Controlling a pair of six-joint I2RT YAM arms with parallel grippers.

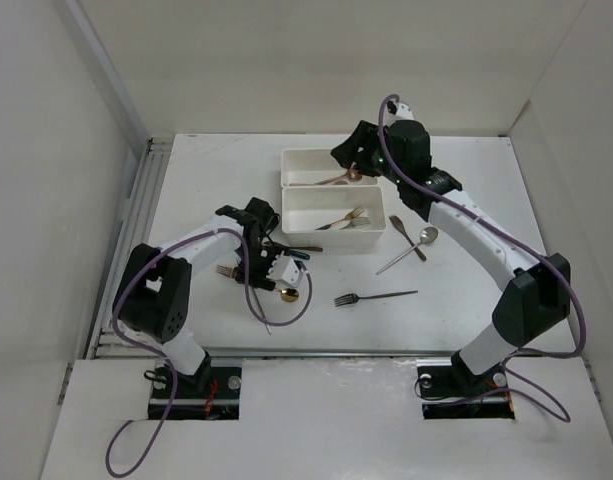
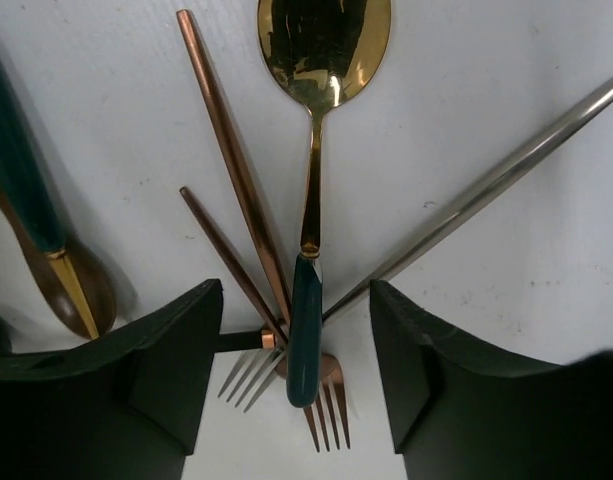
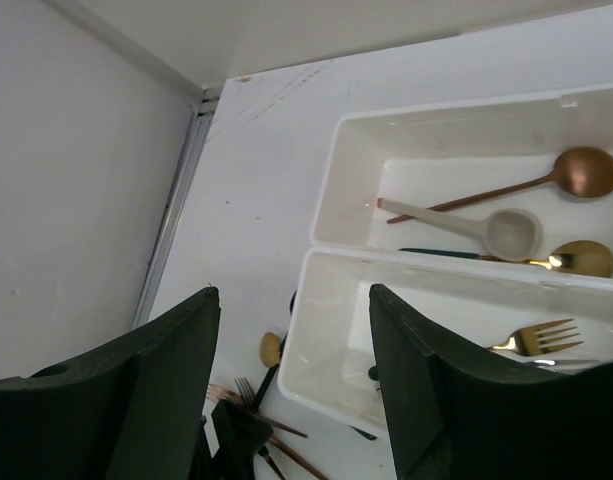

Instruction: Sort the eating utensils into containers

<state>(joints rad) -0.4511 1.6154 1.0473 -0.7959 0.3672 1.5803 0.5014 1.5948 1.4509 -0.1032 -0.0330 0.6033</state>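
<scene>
the left jaws stand spread low over the counter [image 2: 506,80], pinching nothing. between them lie the handle end of a green-handled spoon [image 2: 324,40] and the tines of a silver fork and a copper fork [image 2: 229,150]. the spoon's gold bowl lies straight ahead of the jaws, and a silver handle [image 2: 486,185] runs off ahead to their right. the right jaws are spread too and empty, above two white trays. ahead of them the far tray [image 3: 436,135] holds a copper spoon [image 3: 586,170], a grey spoon [image 3: 511,232] and a gold spoon [image 3: 581,258]. the near tray [image 3: 321,330], just beyond the right-hand jaw, holds a gold fork [image 3: 541,338].
</scene>
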